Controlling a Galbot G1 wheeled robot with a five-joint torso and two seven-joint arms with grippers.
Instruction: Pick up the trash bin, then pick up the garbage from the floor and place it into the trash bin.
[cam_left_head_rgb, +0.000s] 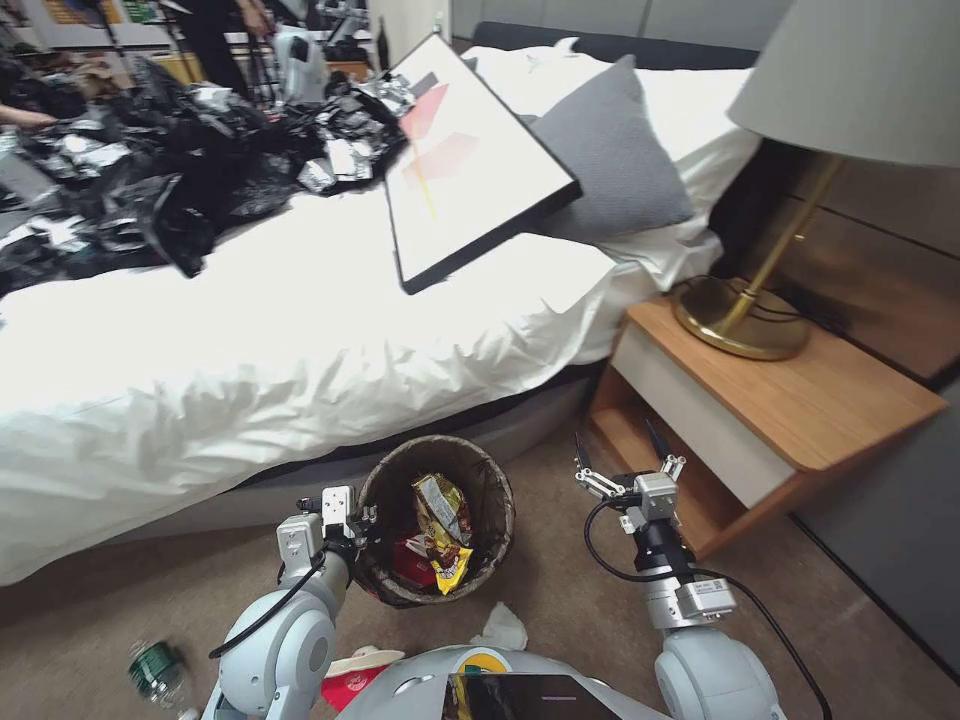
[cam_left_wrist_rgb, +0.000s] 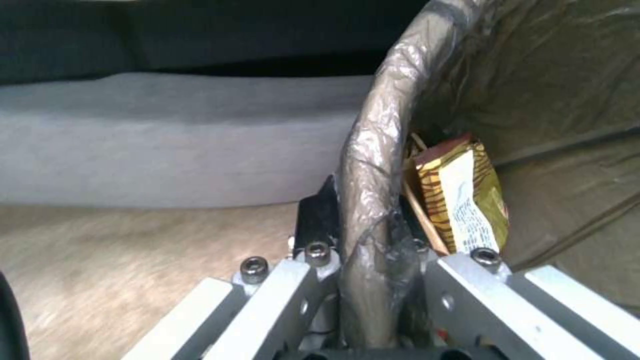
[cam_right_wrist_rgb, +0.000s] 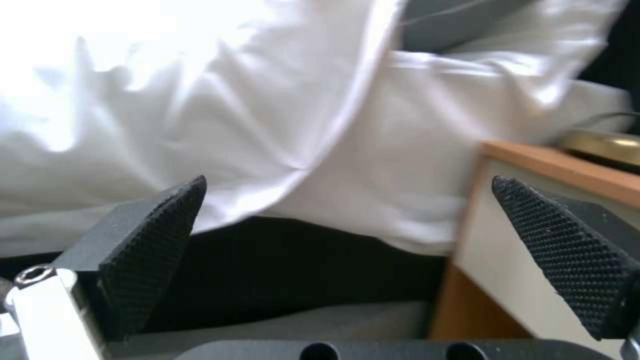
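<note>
The trash bin (cam_left_head_rgb: 503, 510), round with a dark liner bag over its rim, is in front of me beside the bed. My left gripper (cam_left_head_rgb: 352, 522) is shut on its near left rim. In the left wrist view the fingers (cam_left_wrist_rgb: 317, 220) pinch the liner-covered rim (cam_left_wrist_rgb: 370, 165). Inside the bin lie a yellow-brown snack wrapper (cam_left_head_rgb: 443, 528) (cam_left_wrist_rgb: 463, 195) and a red cup (cam_left_head_rgb: 410, 565). On the carpet lie more garbage: a white tissue wad (cam_left_head_rgb: 502, 628), a green-labelled bottle (cam_left_head_rgb: 157, 668) and a red-and-white cup (cam_left_head_rgb: 355, 675). My right gripper (cam_left_head_rgb: 618, 462) (cam_right_wrist_rgb: 360, 250) hangs open, holding nothing, right of the bin.
A bed with a white duvet (cam_left_head_rgb: 250, 360) runs behind the bin, carrying black plastic sheets (cam_left_head_rgb: 150, 190), a framed picture (cam_left_head_rgb: 460, 160) and a grey pillow (cam_left_head_rgb: 610, 150). A wooden nightstand (cam_left_head_rgb: 800, 400) with a brass lamp (cam_left_head_rgb: 745, 320) stands close to the right gripper.
</note>
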